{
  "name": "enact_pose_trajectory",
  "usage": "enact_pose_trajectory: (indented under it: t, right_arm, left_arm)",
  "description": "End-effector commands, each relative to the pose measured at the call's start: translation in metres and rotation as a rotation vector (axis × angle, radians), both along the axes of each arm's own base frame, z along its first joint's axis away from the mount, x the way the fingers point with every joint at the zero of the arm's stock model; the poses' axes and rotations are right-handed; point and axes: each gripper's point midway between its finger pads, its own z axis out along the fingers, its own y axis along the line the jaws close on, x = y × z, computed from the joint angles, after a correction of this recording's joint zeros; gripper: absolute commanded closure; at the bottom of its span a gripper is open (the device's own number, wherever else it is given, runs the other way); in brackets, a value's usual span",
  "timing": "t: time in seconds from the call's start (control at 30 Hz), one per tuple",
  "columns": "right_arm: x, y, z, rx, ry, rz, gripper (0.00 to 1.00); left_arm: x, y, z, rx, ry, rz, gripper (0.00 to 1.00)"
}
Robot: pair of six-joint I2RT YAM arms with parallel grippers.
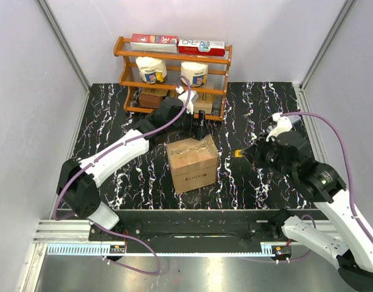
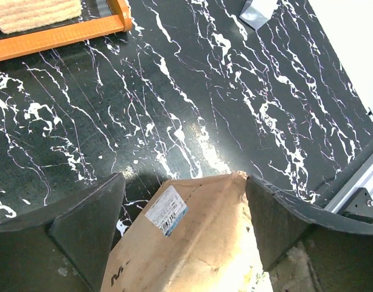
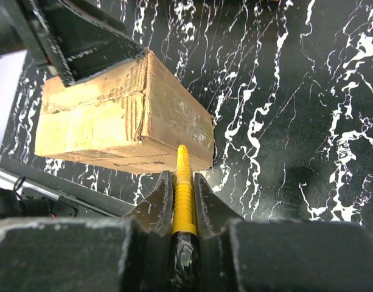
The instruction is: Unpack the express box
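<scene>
The express box (image 1: 192, 161) is seen standing near the middle of the black marbled counter (image 1: 110, 118), its printed side turned towards the arm bases and its white label on the far side. The left hand (image 1: 198, 131) is held over the far edge of the box with its fingers (image 2: 92, 225) spread wide. In the left wrist view the labelled upper part of the box is framed between them, and nothing is gripped. The right hand (image 3: 182, 177) is closed narrowly on a yellow tool (image 3: 182, 159), whose tip is pointed at the right side of the box and is kept near it, with a gap visible from above. At the back of the counter a wooden rack (image 1: 171, 56) is placed, with red cartons (image 1: 154, 41) on top and white tubs (image 1: 151, 69) below.
</scene>
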Motion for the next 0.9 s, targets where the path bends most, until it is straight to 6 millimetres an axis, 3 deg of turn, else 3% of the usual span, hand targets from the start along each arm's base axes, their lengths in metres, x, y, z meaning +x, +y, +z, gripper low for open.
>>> enact_pose_trajectory:
  t: [0.0, 0.1, 0.17, 0.37, 0.53, 0.63, 0.73, 0.87]
  right_arm:
    - [-0.002, 0.017, -0.014, -0.019, 0.032, 0.098, 1.00]
    - [-0.014, 0.033, -0.026, -0.019, 0.084, 0.224, 1.00]
    - [-0.035, 0.050, -0.034, 0.008, 0.160, 0.371, 1.00]
    - [-0.051, 0.047, -0.065, -0.042, 0.283, 0.419, 1.00]
    - [-0.049, 0.054, -0.092, -0.046, 0.374, 0.419, 1.00]
    - [-0.038, 0.063, -0.102, -0.026, 0.370, 0.405, 1.00]
    - [-0.025, 0.073, -0.112, -0.015, 0.384, 0.388, 1.00]
    - [-0.002, 0.081, -0.120, -0.029, 0.384, 0.328, 1.00]
  left_arm:
    - [-0.002, -0.005, 0.060, -0.067, -0.122, -0.049, 0.12]
    - [-0.003, -0.005, 0.075, -0.095, -0.151, -0.059, 0.07]
    - [-0.004, -0.003, 0.086, -0.120, -0.168, -0.063, 0.05]
    - [0.013, 0.030, 0.085, -0.102, -0.178, 0.069, 0.05]
    - [0.026, 0.074, 0.050, -0.064, -0.100, 0.255, 0.10]
    - [0.031, 0.099, 0.023, -0.033, -0.031, 0.328, 0.15]
    - [0.029, 0.114, -0.005, -0.008, 0.041, 0.365, 0.20]
    - [0.022, 0.117, -0.037, 0.015, 0.128, 0.335, 0.25]
